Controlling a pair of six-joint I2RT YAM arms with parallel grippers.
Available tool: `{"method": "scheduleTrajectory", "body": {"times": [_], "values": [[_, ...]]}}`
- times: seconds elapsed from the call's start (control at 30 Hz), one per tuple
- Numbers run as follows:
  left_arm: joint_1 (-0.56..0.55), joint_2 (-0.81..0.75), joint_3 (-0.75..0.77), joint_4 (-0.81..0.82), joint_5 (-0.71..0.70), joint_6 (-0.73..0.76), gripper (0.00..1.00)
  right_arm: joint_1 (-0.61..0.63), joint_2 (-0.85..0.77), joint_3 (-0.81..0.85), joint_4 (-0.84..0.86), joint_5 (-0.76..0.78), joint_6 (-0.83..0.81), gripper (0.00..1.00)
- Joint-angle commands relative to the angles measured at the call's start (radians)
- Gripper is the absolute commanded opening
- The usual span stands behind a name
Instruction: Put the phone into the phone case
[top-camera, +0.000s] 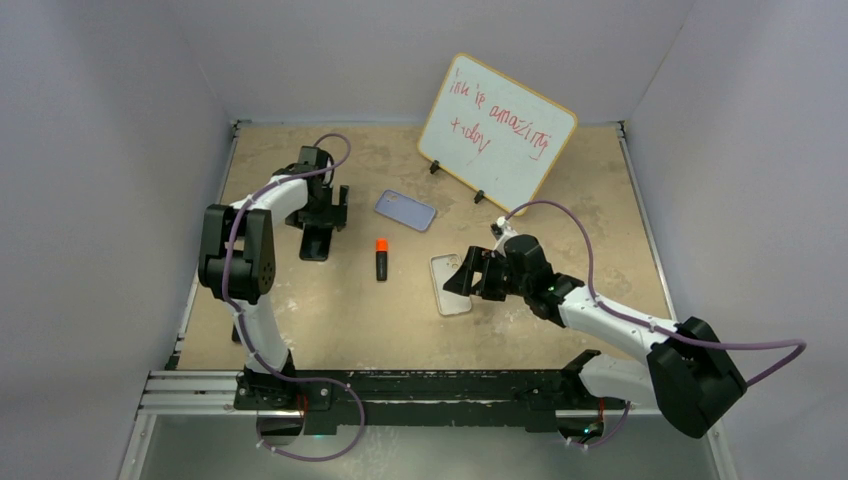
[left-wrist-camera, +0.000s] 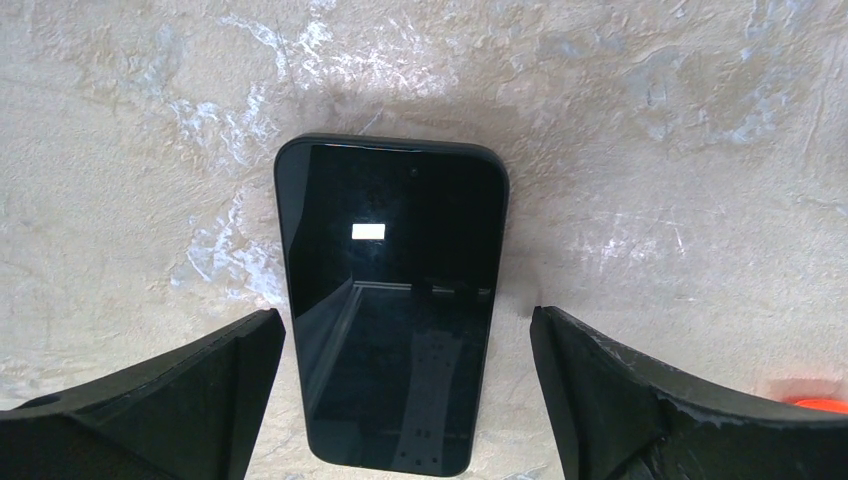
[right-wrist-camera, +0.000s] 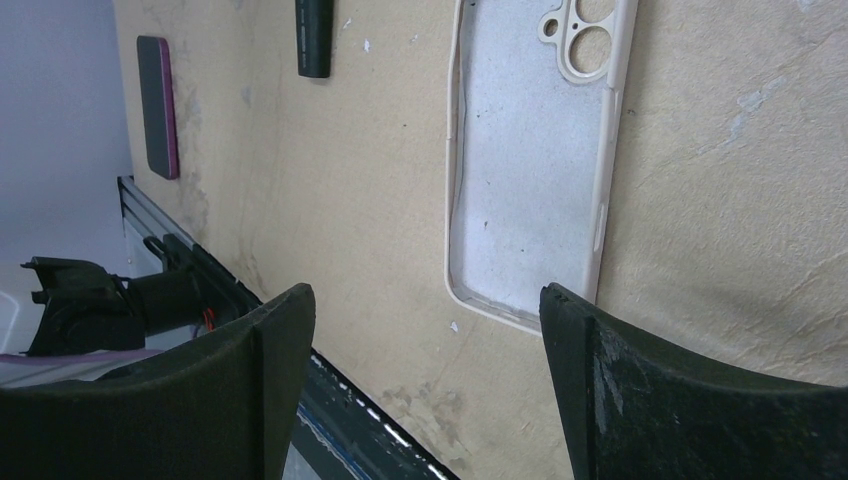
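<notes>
The phone (left-wrist-camera: 392, 300) lies flat and screen up on the table, black and glossy. My left gripper (left-wrist-camera: 405, 312) hovers open above its near half, one finger off each long side and neither touching. From above, the phone (top-camera: 316, 245) sits just below the left gripper (top-camera: 327, 215). The lavender-blue phone case (top-camera: 405, 210) lies alone at mid-table. A second, cream case shell (right-wrist-camera: 530, 160) lies hollow side up, with its camera cutout at the far end. My right gripper (right-wrist-camera: 428, 290) stands open over its near end, empty. From above, the right gripper (top-camera: 462, 275) covers part of the cream shell (top-camera: 452, 296).
A black marker with an orange cap (top-camera: 381, 259) lies between the phone and the cream shell. A whiteboard with red writing (top-camera: 497, 132) leans at the back. The black rail (top-camera: 400, 385) runs along the near edge, and walls close in the other sides.
</notes>
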Motion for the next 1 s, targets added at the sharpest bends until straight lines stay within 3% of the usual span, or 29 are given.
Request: {"method": "scheduleTrajectory", "body": {"times": [0.0,0.8,0.97], "values": [[0.023,-0.035,0.011,0.005,-0.01,0.027,1.0,0.005,-0.046,0.019,-0.002,-0.008,0.011,0.85],[0.048,0.039,-0.02,-0.037,0.09,-0.024,0.91,0.037,-0.025,0.149,-0.023,-0.004,0.052,0.86],[0.048,0.019,-0.04,-0.029,0.122,-0.037,0.78,0.071,0.017,0.186,0.013,0.022,0.07,0.86]]}}
